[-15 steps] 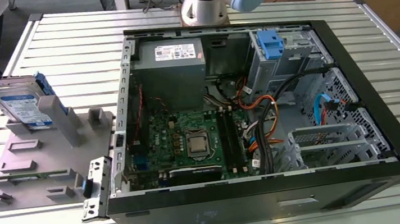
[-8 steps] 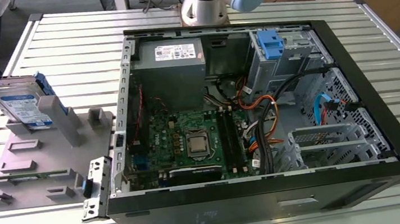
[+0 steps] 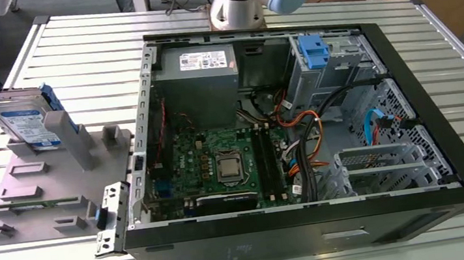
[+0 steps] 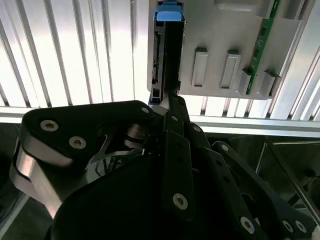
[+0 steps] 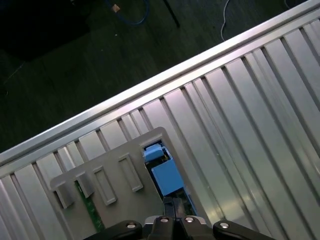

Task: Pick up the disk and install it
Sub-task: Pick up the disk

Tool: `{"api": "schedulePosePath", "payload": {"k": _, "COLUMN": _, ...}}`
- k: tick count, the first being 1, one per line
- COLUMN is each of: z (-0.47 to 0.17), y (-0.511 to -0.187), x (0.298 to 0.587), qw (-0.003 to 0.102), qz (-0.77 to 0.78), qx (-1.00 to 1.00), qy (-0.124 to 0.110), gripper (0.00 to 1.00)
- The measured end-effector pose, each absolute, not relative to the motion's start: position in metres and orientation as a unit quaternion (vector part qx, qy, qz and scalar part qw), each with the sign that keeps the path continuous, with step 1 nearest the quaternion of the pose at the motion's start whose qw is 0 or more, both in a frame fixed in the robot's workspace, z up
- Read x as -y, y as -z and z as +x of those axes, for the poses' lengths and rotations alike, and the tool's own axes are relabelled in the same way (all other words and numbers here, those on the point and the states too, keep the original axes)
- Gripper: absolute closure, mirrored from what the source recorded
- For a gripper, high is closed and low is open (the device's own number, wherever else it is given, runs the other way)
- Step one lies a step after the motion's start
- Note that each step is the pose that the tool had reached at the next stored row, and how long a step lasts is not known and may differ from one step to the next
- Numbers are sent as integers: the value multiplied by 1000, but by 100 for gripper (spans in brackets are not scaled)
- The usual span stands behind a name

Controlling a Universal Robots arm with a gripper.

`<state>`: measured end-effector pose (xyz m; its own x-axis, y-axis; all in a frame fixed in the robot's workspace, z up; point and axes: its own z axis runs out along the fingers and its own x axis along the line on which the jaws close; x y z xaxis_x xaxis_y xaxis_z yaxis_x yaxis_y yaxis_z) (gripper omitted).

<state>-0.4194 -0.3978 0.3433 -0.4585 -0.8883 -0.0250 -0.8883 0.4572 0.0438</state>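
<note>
Zero contact yet: pre-grasp stage of pick, with fingers (image 5: 172, 205) pinched together and empty, just short of disk (image 5: 166, 175) standing on edge in grey holder (image 5: 110, 160). Likely needs spreading first, then straddling disk.

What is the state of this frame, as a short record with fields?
computer case: open, motherboard exposed
disk: upright in the grey holder, on the exterior view's left of the computer case
gripper: apart from the disk, not touching it
task progress: disk not yet picked up
</note>
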Motion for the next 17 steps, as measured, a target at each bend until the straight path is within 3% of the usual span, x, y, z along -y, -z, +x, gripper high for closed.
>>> {"api": "schedulePosePath", "payload": {"k": 17, "z": -419, "y": -343, "x": 398, "qw": 3, "qz": 577, "qx": 816, "qy": 25, "gripper": 89}}
